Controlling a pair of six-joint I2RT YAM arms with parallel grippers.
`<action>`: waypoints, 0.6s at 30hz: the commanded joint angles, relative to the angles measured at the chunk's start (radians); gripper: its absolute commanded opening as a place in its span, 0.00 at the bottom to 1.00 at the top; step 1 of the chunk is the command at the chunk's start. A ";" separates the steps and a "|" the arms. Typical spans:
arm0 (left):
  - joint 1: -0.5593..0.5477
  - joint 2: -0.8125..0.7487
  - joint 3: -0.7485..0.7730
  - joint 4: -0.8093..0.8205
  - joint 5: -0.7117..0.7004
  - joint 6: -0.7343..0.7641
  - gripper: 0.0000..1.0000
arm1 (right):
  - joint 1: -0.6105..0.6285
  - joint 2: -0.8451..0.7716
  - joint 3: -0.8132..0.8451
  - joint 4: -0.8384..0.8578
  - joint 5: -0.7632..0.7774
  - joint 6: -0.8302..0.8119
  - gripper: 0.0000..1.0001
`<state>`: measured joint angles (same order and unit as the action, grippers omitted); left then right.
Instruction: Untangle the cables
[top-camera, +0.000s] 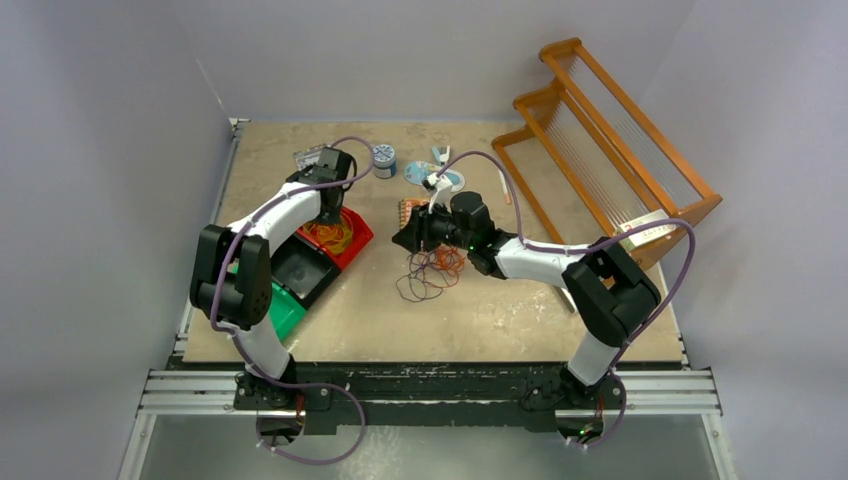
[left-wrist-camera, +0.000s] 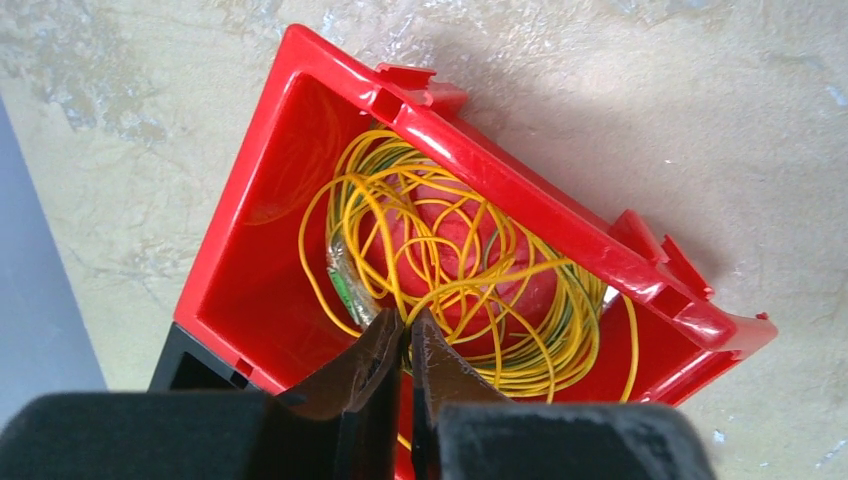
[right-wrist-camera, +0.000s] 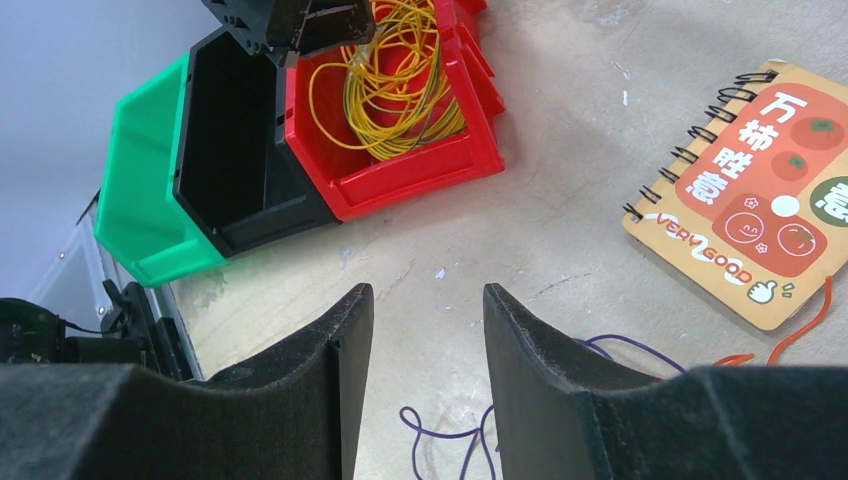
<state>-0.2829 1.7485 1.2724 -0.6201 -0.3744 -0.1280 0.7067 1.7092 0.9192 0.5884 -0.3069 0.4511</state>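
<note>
Snagging risk: left gripper (left-wrist-camera: 405, 322), pinched narrow on yellow cables (left-wrist-camera: 470, 290), could drag red bin (left-wrist-camera: 240, 270); right gripper (right-wrist-camera: 427, 295) half-open, empty.

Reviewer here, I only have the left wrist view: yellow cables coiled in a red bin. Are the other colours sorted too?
Observer: No. A purple and orange tangle lies loose on the table, to the right of the red bin.
Operator: Does the right gripper hold it?
Observer: No. The right gripper stands open above the table, with nothing between its fingers.
Operator: Any bins for the rest?
Observer: A black bin and a green bin sit in a row beside the red one. The black one shows no cables inside.
</note>
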 joint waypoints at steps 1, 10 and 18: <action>-0.002 -0.024 0.035 -0.001 -0.072 0.000 0.03 | 0.004 -0.025 0.017 0.031 -0.017 -0.019 0.47; -0.001 -0.068 0.001 -0.020 -0.181 -0.017 0.00 | 0.004 -0.014 0.038 0.045 -0.009 -0.017 0.47; 0.010 -0.052 -0.002 -0.042 -0.260 -0.035 0.00 | 0.014 0.001 0.084 0.048 -0.040 -0.019 0.47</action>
<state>-0.2817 1.7302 1.2709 -0.6510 -0.5571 -0.1413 0.7097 1.7107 0.9272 0.5869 -0.3145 0.4511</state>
